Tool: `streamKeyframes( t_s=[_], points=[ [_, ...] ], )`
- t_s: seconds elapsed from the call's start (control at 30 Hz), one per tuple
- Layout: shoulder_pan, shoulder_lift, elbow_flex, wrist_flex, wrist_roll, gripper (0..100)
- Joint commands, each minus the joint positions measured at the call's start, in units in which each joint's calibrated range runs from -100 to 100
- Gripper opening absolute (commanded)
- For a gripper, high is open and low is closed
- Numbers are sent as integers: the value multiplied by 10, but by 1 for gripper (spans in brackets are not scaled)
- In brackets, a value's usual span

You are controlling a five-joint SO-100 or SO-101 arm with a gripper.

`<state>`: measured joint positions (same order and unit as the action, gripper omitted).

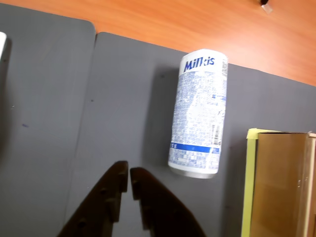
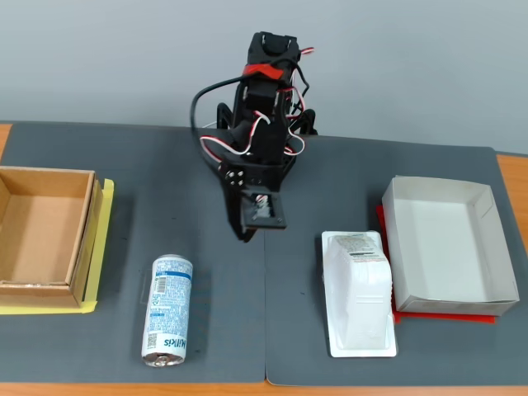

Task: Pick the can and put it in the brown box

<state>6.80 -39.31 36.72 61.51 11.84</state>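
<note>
The can lies on its side on the dark mat, white with blue print, silver top toward the front edge. In the wrist view the can lies ahead and to the right of my gripper. The gripper's dark fingers are closed together and hold nothing. In the fixed view the gripper points down at the mat's middle, apart from the can. The brown box stands open and empty at the left on a yellow sheet. Its wall shows at the right edge of the wrist view.
A white plastic tray-shaped package lies right of centre. A white-grey paper box stands on a red sheet at the far right. The orange table edge runs beyond the mat. A seam splits the two mats.
</note>
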Motion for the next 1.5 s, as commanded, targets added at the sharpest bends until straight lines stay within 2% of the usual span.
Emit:
streamKeyframes(
  t_s=[0.0,0.27,0.53,0.8,1.03,1.2,1.47],
  points=[
    [28,74,-105,-10,19,1],
    [60,219,-238,-10,34,4],
    [80,330,-305,-9,31,30],
    [75,377,-303,-7,30,54],
    [73,403,-304,-10,29,52],
    [74,433,-312,-17,-7,52],
    [79,488,-328,-39,-6,52]
  ],
)
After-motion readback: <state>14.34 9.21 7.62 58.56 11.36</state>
